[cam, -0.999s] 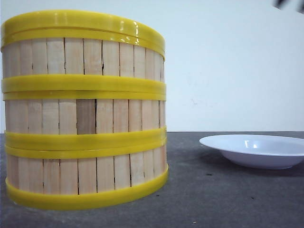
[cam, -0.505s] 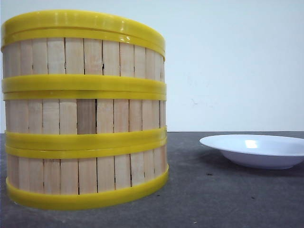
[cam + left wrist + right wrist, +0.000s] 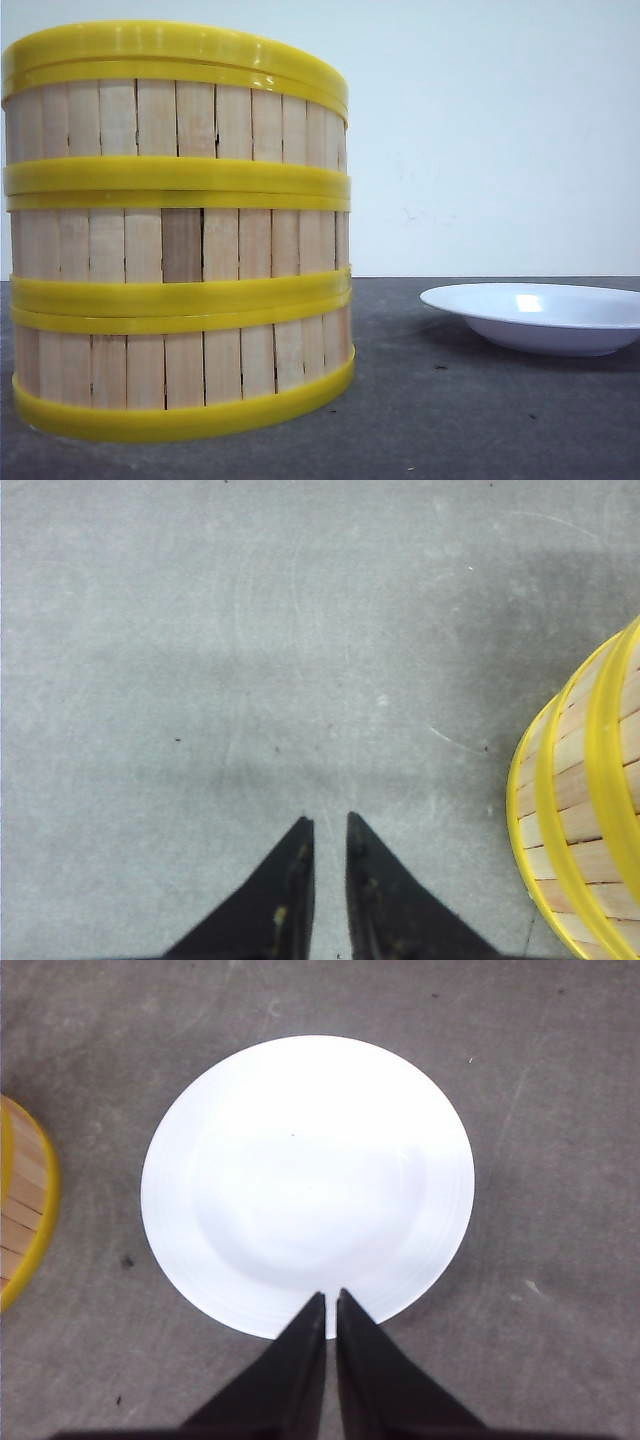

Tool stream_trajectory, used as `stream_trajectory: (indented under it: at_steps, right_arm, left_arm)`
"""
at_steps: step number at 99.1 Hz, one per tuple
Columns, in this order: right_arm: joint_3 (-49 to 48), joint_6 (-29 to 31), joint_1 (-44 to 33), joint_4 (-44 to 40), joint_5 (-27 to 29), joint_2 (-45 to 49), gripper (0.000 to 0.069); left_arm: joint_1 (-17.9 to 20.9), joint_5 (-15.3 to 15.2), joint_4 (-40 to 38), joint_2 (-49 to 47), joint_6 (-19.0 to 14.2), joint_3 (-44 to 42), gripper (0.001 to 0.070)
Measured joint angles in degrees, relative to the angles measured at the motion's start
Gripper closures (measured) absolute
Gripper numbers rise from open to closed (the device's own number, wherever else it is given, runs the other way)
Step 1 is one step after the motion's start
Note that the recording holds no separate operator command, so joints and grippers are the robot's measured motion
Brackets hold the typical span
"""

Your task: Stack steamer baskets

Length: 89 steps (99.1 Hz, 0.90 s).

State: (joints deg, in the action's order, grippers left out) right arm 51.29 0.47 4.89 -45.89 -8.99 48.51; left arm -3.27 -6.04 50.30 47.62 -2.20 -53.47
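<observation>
Left wrist view is showing you the left pincer (image 3: 330,825) hanging clenched and empty over bare desk (image 3: 250,630), beside the steamer baskets (image 3: 585,820). Your right pincer (image 3: 331,1302) is hovering clenched too, gripping nothing, its tips over the white plate (image 3: 305,1185). All three steamer baskets (image 3: 178,230) are sitting stacked in one column near the desk's front left, so the stacking looks done. You are risking a topple only if an arm sweeps sideways into that tall column, since the rims look snugly seated. No brand, label or writing is showing anywhere.
</observation>
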Motion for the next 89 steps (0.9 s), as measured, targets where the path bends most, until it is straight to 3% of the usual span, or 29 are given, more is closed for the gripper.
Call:
stream_trajectory:
  at_steps: [37,49,65,89]
  right_arm:
    - [0.00,0.00,0.00,0.00,0.00,0.00,0.0679]
    - [0.00,0.00,0.00,0.00,0.00,0.00,0.0679]
    - [0.00,0.00,0.00,0.00,0.00,0.00,0.0679]
    - [0.00,0.00,0.00,0.28,0.00,0.00,0.0679]
  left_arm:
    - [0.00,-0.04,0.00,-0.04,0.04,0.00,0.0680]
    - [0.39,-1.25,-1.60,-2.93,1.84,1.42,0.0685]
    - [0.98,-1.03,-11.89,-14.80,1.33,14.95,0.0685]
    - [1.01,2.49,-28.57,-37.40,-1.09,40.50,0.0685]
